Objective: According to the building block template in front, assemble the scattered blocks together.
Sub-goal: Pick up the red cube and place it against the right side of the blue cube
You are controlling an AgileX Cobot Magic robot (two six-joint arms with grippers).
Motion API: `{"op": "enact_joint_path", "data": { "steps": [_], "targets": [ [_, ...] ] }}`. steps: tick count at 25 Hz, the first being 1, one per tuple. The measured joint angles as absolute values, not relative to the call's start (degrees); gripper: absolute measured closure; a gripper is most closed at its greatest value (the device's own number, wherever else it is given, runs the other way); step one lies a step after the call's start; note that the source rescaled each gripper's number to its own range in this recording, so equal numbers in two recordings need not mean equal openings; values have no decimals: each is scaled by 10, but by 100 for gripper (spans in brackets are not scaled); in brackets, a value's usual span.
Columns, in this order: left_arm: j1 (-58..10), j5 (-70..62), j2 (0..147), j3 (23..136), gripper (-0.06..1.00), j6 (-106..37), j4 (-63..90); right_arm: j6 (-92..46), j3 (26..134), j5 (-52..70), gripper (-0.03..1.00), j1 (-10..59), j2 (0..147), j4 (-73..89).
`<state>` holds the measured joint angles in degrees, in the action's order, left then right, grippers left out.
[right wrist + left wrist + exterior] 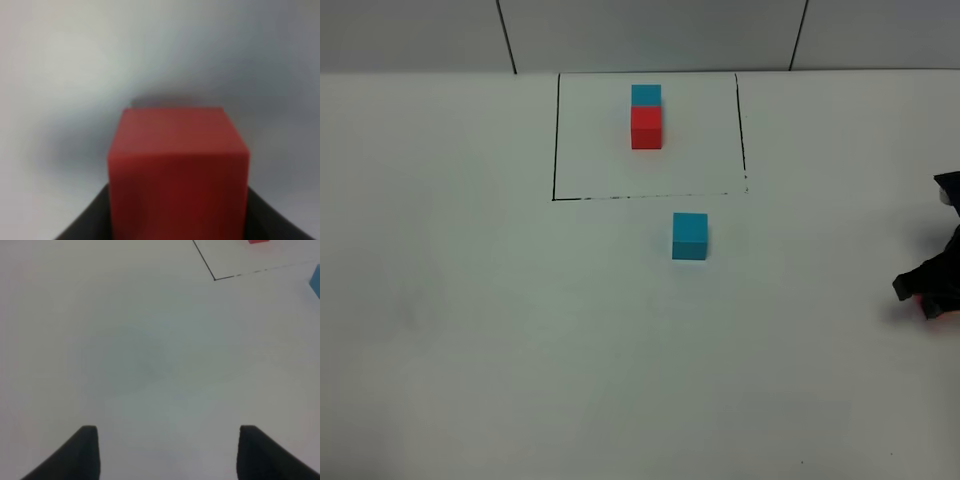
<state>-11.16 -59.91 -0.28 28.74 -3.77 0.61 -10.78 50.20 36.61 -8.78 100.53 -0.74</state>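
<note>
1. We see the right gripper point(920, 298) at the 3 o'clock edge of the table point(470, 300) in the high view, low over the surface, with a glimpse of red under its dark tips.
2. Its wrist camera shows the grip: the loose red cube point(177, 170) sits clamped between the two dark fingers point(95, 222), one pressed against each side face. The cube's top face and near face are in plain sight, though blurred.
3. The loose blue cube point(689, 236) stands alone close to the table's middle, a little toward 1 o'clock. It is well apart from the right gripper and nothing touches it.
4. The template point(646, 112) lies at 12 o'clock. Its blue cube is on the 12 o'clock side of its red cube and the two touch. Both stand inside the black rectangle point(555, 140).
5. The loose blue cube is just outside that rectangle, at about 5 o'clock from the template pair and near the frame's 6 o'clock line.
6. The left gripper point(167, 452) does not show in the high view. Its own camera shows both fingers point(80, 455) spread apart over bare table, grasping nothing.
</note>
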Motion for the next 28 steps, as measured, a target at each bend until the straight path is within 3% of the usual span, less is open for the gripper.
{"op": "enact_joint_path", "data": {
  "steps": [7, 10, 17, 28],
  "targets": [
    [-112, -599, -3, 287, 64, -38, 6, -433, 584, 459, 96, 34, 1004, -5],
    [-112, -599, -3, 287, 64, -38, 6, -507, 638, 482, 96, 101, 1031, -15],
    [-112, -599, -3, 287, 64, -38, 6, -542, 791, 534, 96, 188, 1140, -68],
    [-112, -599, -3, 287, 64, -38, 6, -587, 887, 546, 96, 202, 1240, -47]
  ]
}}
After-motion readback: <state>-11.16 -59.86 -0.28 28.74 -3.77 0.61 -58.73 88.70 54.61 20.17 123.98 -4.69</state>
